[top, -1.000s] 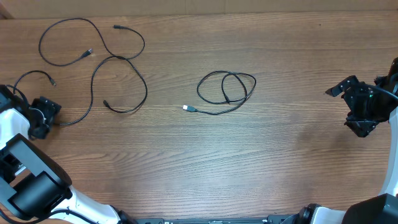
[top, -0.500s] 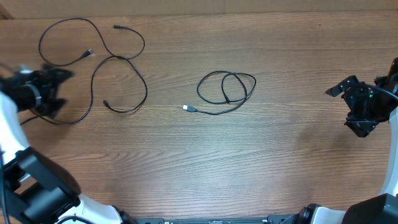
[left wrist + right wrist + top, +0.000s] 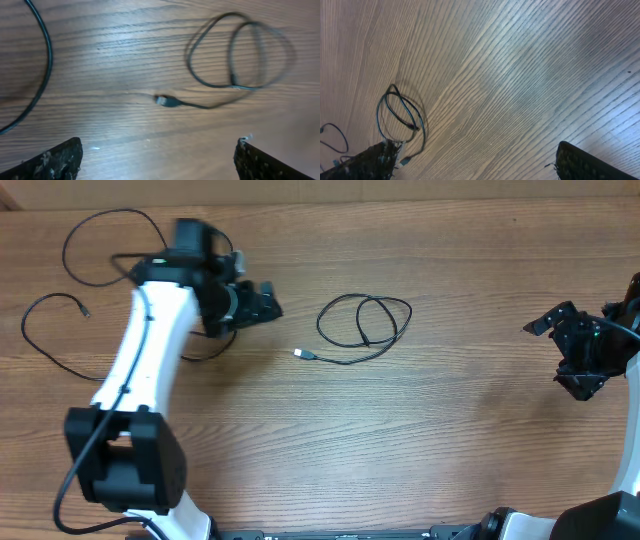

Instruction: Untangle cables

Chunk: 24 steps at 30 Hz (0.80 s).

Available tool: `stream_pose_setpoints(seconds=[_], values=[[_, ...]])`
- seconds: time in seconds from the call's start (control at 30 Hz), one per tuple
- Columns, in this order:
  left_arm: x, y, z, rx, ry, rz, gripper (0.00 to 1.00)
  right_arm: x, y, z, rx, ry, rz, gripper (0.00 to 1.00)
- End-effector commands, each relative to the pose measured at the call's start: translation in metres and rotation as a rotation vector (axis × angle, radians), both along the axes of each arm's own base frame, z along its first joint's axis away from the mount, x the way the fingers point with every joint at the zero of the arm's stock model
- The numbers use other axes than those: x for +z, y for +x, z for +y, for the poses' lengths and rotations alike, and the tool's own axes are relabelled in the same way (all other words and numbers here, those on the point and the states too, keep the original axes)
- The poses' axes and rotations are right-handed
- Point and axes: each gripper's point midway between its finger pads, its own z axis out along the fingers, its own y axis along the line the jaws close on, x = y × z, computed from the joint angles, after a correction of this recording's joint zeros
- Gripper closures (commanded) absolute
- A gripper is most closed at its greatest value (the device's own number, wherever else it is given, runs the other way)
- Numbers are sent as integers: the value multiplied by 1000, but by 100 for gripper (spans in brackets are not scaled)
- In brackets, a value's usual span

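- Wood grain runs lengthwise across the tan table (image 3: pixel 450 440), matte from overhead and showing soft glare in the wrist views.
- Your middle cable (image 3: pixel 319 320) lies at the table's centre. It is thin, black and limp, coiled in two overlapping loops that spread wider than tall. Its tail trails left and ends in a silver tip (image 3: pixel 304 354) that points left.
- Your left gripper (image 3: pixel 264 304) sits near the coil's left side with its jaws spread wide. Only bare wood shows between the fingers (image 3: pixel 57 160), and it holds nothing.
- Your right gripper (image 3: pixel 562 352) is well apart at the right edge, its jaws also wide and empty.
- The far-left cable (image 3: pixel 82 309) curves in an open arc, and the upper-left cable (image 3: pixel 66 246) forms a rounded loop.
- The white left arm (image 3: pixel 150 350) covers where both of those run on, so you cannot tell whether they cross.
- In the left wrist view the coil is blurred. A black cord (image 3: pixel 48 55) is cut off at that frame's edge, and you cannot tell which cable it is.
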Motion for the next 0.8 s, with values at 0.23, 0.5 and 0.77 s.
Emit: stream_pose_setpoints(seconds=[0.23,0.5,0.77], values=[[-16,36,62,262,457,-118,12,8,3,-2,2,-15,-24,0],[-67,37,90,59,601,-16,18,8,3,-2,2,-15,-24,0],[-99,21,79,-145,358,82,9,8,3,-2,2,-15,-24,0]])
